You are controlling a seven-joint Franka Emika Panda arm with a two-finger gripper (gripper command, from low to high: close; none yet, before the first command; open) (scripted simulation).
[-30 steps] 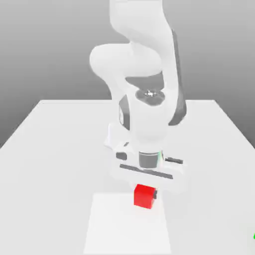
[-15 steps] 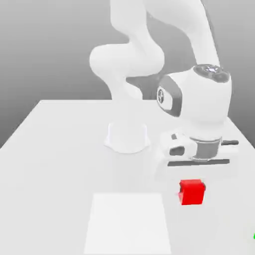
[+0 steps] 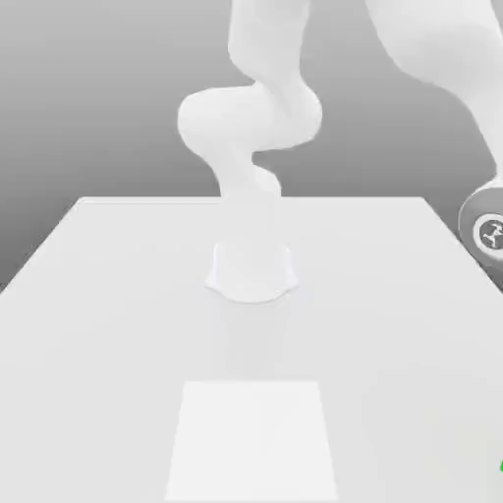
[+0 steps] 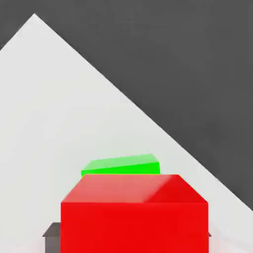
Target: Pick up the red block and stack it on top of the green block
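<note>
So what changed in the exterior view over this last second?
The arm swung toward the exterior view's right, carrying the red block off the pale square at the table's front. Its hand has passed beyond that view's right edge, where a grey joint shows. In the hand view the red block sits close up with the green block just past it. The table, pale square and green sliver stayed put.

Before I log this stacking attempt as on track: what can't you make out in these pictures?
- Green block: in the hand view, the red block covers its near part; in the exterior view, a sliver cut by the frame edge.
- Whether red touches green: cannot tell.
- Arm: runs off the exterior view's right.
</note>
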